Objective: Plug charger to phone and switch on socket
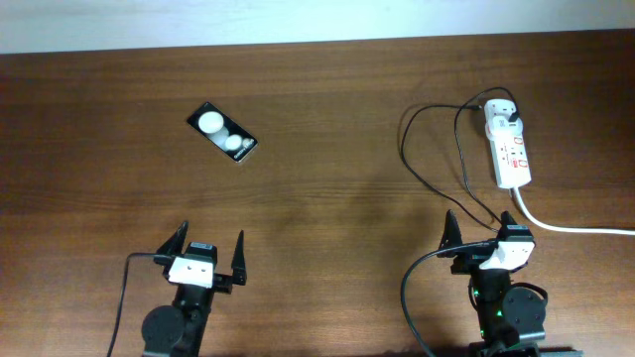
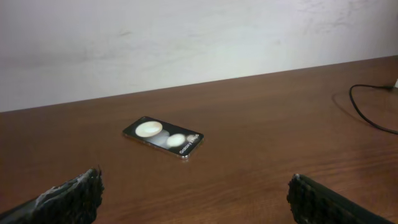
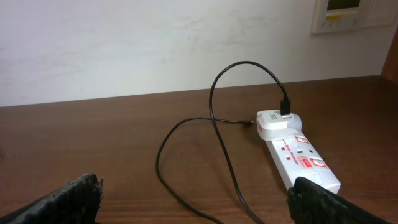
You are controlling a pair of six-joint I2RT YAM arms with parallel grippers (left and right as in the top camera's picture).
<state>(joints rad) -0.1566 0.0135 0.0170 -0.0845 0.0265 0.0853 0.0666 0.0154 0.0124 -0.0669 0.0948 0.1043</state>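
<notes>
The black phone (image 1: 222, 133) lies flat on the back left of the table, its two white discs facing up; in the left wrist view the phone (image 2: 164, 137) is well ahead of my left gripper (image 2: 194, 180). The white socket (image 1: 508, 149) lies at the back right with a white adapter (image 3: 273, 123) plugged in. The charger's thin black cable (image 1: 403, 139) loops over the table from the adapter, and one strand (image 3: 212, 106) runs beneath my right fingers. Both left gripper (image 1: 212, 233) and right gripper (image 1: 478, 223) stand open, holding nothing.
A thick white cord (image 1: 566, 226) runs from the socket off the right edge. A white wall stands behind the table, with a wall panel (image 3: 339, 15) at the upper right. Part of the black cable (image 2: 360, 112) shows at the right of the left wrist view.
</notes>
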